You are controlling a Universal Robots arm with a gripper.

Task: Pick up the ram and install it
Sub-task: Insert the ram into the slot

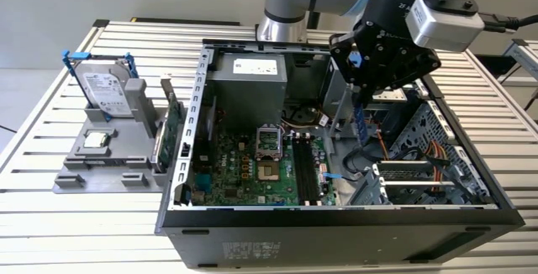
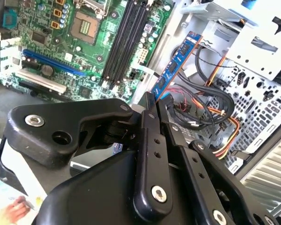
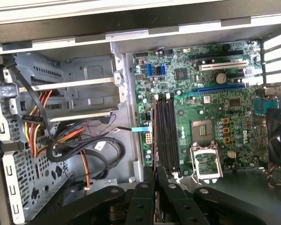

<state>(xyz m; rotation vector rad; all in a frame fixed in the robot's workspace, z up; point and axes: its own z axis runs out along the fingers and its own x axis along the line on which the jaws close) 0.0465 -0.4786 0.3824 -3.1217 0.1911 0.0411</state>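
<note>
The ram is a long, narrow blue circuit-board stick, and my gripper is shut on its upper end. It hangs upright inside the open computer case, above the cables between the motherboard and the drive cage. The second wrist view has the ram reaching out from my gripper beside the black memory slots. The first wrist view looks along the ram's thin edge, just beside the memory slots, with my gripper below it. In the exterior view the slots lie to the stick's left.
A grey holder on the exterior view's left carries a silver hard drive with blue clips, a green card and a small chip. Inside the case are the power supply, drive cage and orange and black cables.
</note>
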